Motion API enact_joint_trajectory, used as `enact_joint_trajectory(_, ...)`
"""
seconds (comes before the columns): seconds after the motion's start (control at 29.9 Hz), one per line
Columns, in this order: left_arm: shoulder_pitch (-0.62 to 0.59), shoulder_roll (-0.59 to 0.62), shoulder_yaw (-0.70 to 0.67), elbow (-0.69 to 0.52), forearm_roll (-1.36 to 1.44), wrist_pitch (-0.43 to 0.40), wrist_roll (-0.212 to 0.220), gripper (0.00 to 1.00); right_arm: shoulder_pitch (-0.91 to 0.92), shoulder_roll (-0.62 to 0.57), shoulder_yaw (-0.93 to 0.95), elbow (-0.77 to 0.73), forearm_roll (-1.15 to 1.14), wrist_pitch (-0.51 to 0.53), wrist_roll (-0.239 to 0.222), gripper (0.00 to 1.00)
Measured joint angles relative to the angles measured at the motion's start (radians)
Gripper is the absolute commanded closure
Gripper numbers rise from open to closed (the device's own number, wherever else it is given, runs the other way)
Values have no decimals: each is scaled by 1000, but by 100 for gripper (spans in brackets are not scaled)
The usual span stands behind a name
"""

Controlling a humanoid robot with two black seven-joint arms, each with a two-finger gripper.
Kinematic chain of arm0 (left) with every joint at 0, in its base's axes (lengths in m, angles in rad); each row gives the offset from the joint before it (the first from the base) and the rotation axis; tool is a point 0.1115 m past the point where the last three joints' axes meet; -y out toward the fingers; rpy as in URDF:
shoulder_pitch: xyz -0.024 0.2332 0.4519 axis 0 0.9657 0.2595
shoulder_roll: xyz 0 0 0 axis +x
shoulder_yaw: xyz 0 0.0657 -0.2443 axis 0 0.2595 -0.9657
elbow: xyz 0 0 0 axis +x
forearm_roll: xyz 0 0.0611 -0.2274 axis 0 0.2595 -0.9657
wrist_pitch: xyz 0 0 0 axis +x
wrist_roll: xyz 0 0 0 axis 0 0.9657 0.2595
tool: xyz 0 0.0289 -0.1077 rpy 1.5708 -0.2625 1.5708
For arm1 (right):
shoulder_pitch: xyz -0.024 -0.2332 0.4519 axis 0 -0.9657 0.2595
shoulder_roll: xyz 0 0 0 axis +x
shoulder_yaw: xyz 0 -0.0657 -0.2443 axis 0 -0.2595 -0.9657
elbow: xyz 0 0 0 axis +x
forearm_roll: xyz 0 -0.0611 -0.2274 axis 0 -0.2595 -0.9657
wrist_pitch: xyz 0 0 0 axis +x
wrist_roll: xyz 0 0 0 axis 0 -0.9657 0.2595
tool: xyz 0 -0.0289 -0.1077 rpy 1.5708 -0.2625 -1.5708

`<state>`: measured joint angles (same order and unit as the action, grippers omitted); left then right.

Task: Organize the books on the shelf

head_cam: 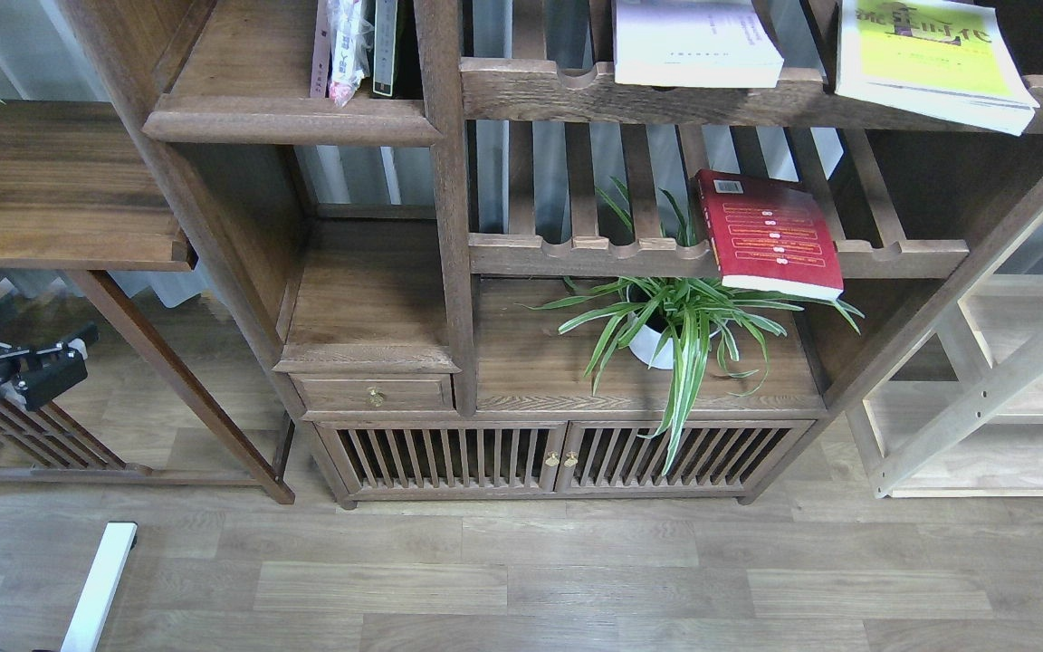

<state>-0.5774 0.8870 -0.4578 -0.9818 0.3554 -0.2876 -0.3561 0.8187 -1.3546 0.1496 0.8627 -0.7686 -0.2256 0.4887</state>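
We see a red book (770,234) with yellow bands lying flat; our left end effector (28,349) has fingers apart.

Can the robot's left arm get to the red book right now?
Probably not yet. The left tool hangs low at the far left, and the red book lies far right on a slatted rack, with the cabinet's upright post between them.
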Motion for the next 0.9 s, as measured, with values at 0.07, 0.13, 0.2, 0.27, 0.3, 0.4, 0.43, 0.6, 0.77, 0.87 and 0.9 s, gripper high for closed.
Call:
enact_joint_trajectory(0.07, -7, -7, -2, 11, -5, -1, -6, 0, 2, 0, 0, -1, 21, 7, 0, 0)
enact_joint_trajectory(0.13, -15, -18, -9, 23, -8, -2, -20, 0, 3, 0, 0, -9, 32, 26, 0, 0)
enact_joint_trajectory(0.2, -23, -26, -13, 29, -10, -2, -27, 0, 4, -1, 0, -23, 36, 58, 0, 0)
enact_joint_trajectory(0.27, -33, -29, -16, 30, -10, -2, -30, 0, 15, -2, 0, -33, 41, 99, 0, 0)
enact_joint_trajectory(0.3, -36, -29, -16, 30, -10, -1, -32, 0, 20, -2, 1, -34, 46, 114, 0, 0)
enact_joint_trajectory(0.4, -40, -30, -17, 40, -10, 19, -33, 0, 28, -3, 2, -37, 81, 126, 0, 0)
enact_joint_trajectory(0.43, -40, -30, -18, 43, -10, 30, -34, 0, 30, -5, 2, -37, 95, 126, 0, 0)
enact_joint_trajectory(0.6, -40, -36, -17, 43, -10, 84, -51, 0, 40, -34, 14, -38, 132, 120, 0, 0)
enact_joint_trajectory(0.77, -39, -47, -1, 33, -2, 92, -61, 0, 44, -70, 22, -24, 123, 107, 0, 0)
enact_joint_trajectory(0.87, -39, -54, 3, 33, 1, 95, -61, 0, 49, -83, 22, -20, 104, 99, 0, 0)
enact_joint_trajectory(0.9, -39, -57, 3, 32, 2, 96, -61, 0, 50, -86, 20, -19, 95, 98, 0, 0)
